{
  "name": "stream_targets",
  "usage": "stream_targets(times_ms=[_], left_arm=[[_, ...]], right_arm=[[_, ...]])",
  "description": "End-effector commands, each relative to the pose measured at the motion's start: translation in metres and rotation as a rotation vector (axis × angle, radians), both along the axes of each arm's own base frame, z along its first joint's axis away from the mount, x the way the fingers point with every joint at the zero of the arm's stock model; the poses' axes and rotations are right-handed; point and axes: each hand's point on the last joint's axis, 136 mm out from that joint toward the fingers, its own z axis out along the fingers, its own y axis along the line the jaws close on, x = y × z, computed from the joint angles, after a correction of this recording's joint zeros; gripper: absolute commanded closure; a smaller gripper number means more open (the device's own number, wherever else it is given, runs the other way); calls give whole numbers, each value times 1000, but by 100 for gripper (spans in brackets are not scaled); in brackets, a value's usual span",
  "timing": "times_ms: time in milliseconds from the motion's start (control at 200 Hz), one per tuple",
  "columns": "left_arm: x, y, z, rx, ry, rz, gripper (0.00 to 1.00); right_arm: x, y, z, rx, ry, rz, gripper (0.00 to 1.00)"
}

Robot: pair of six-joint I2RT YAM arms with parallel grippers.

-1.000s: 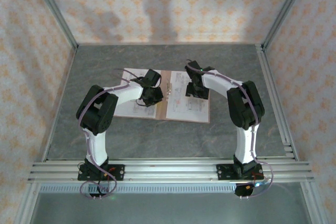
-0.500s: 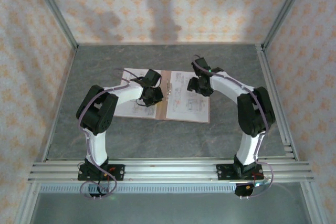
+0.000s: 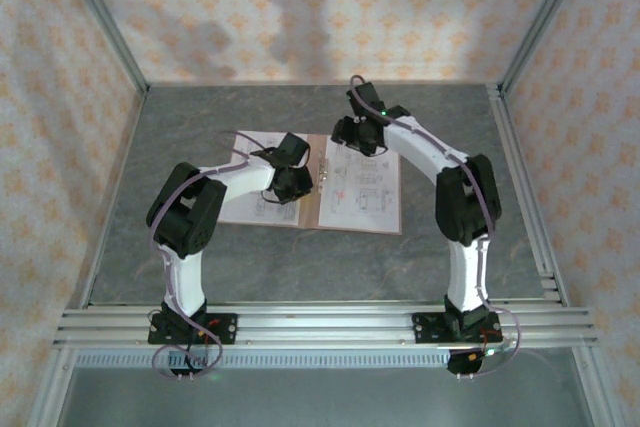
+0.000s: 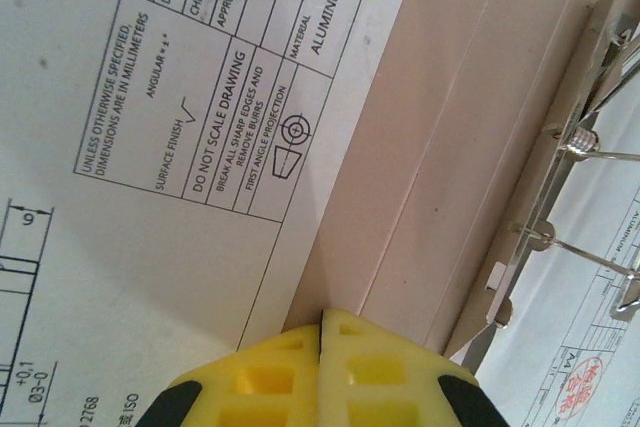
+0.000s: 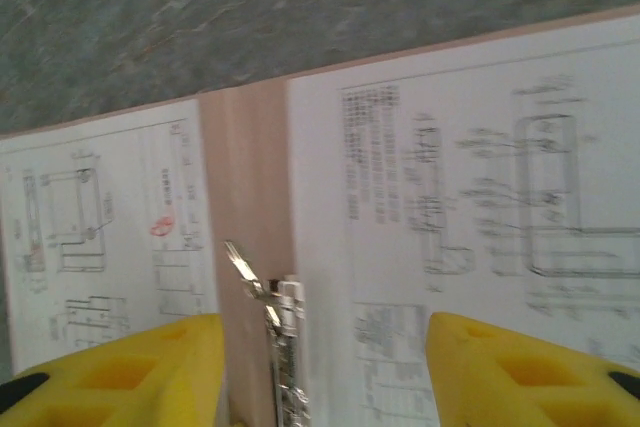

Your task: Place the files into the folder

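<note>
Right gripper [image 3: 352,133], jaws wide apart and empty, has moved from above the right-hand sheet to the folder's far edge, over the spring clip [image 5: 288,332]. Left gripper [image 4: 322,367] stays closed at the spine. The folder [image 3: 318,172] lies open mid-table, with printed files [image 3: 362,187] on both leaves, so clamping probably comes next.

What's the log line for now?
left gripper shut | right gripper open over metal clip | pinkish-brown card folder open | white printed sheets lying on it

The drawing sheet [image 4: 130,247] ahead-left of the left gripper [image 4: 321,321] reads "DO NOT SCALE DRAWING", "FIRST ANGLE PROJECTION" and "MATERIAL ALUMINUM". The sheets [image 5: 470,177] ahead of the right gripper [image 5: 325,329] are too blurred to read.
</note>
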Motion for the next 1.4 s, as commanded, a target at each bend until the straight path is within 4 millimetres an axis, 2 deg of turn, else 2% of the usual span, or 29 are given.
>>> stream_targets(times_ms=[0, 130, 205, 335, 520, 746, 1171, 1391], left_arm=[[-32, 16, -36, 103, 137, 4, 100], [-33, 18, -37, 110, 137, 7, 100], [-33, 18, -38, 113, 137, 10, 100], [-34, 19, -40, 113, 142, 13, 100], [-35, 20, -39, 119, 143, 8, 100], [-34, 19, -40, 116, 142, 11, 100], [-34, 20, -41, 121, 144, 9, 100], [-34, 19, -42, 121, 146, 10, 100]], right_arm=[[6, 22, -11, 63, 64, -7, 52], [19, 41, -21, 108, 99, -10, 69], [25, 45, -24, 104, 103, -19, 80], [36, 44, -30, 84, 101, -42, 89], [45, 54, -46, 81, 142, -34, 90], [40, 60, -58, 71, 189, -9, 92], [29, 71, -61, 76, 202, 35, 95], [26, 74, -46, 80, 168, 46, 97]])
